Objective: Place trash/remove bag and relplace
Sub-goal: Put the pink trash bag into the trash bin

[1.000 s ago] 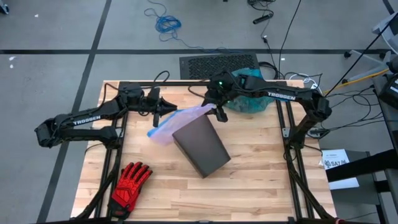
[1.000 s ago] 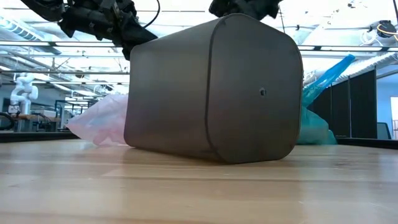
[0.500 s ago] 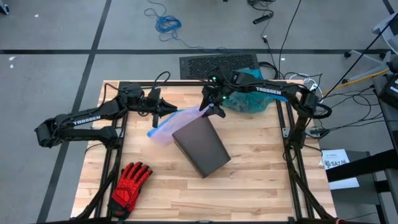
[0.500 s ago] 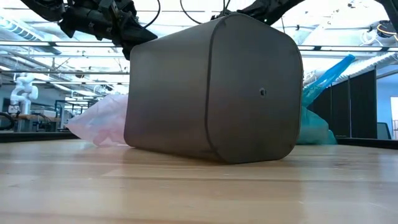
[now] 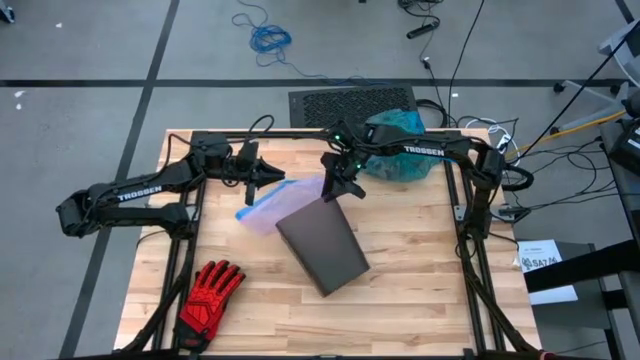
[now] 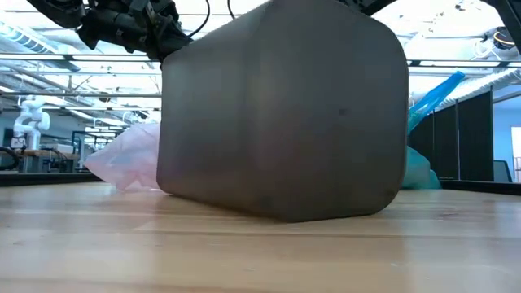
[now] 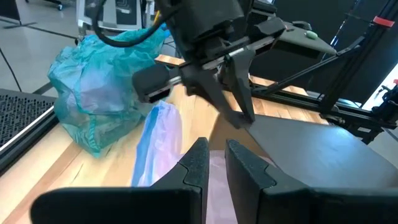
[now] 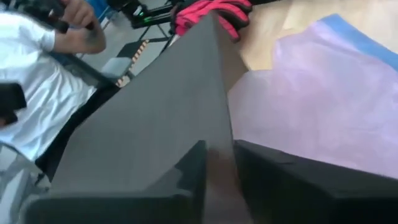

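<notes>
The right gripper (image 5: 339,187) pinches the rim of the tipped grey bin (image 5: 322,238). At its 9 o'clock, the left gripper (image 5: 268,176) is empty. The teal bag (image 5: 398,148) lies at 1 o'clock.

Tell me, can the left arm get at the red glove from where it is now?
Probably yes. The red glove lies in the open on the table's left near corner, nothing on it. The left gripper is free too: its fingers hold nothing.

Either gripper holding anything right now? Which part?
Left gripper holds nothing. Right gripper pinches the bin rim.
</notes>
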Robot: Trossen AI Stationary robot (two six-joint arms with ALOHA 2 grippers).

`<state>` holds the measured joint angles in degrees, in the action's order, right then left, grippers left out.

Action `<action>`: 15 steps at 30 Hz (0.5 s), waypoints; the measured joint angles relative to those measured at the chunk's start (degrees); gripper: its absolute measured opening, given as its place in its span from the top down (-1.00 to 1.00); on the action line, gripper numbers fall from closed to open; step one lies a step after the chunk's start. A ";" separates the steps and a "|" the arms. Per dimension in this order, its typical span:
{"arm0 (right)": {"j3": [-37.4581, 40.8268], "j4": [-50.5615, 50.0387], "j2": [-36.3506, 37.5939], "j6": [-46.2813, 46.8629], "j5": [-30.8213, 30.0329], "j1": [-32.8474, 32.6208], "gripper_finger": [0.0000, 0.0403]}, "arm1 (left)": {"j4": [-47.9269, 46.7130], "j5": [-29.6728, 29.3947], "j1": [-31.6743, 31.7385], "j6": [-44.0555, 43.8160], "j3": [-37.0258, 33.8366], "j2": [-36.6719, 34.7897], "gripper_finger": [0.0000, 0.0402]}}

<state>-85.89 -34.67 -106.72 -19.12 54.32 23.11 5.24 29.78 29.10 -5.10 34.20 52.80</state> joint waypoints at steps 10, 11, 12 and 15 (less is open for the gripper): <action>-0.26 0.76 1.65 -8.61 -14.59 -5.41 1.00 | -0.13 0.00 0.00 0.42 0.02 0.00 0.76; -0.26 0.88 2.20 -9.82 -17.33 -6.22 1.00 | -0.16 0.00 0.00 0.99 0.02 0.00 0.76; -0.26 0.91 2.88 -10.90 -20.48 -6.96 1.00 | -0.15 0.00 0.00 1.28 0.02 0.00 0.78; -0.16 1.31 5.19 -13.42 -30.78 -9.52 0.99 | -0.13 -0.02 0.00 1.38 0.02 0.00 0.86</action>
<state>-86.05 -33.36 -101.52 -32.54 23.53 13.59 5.10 29.76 29.10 -3.73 34.22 52.80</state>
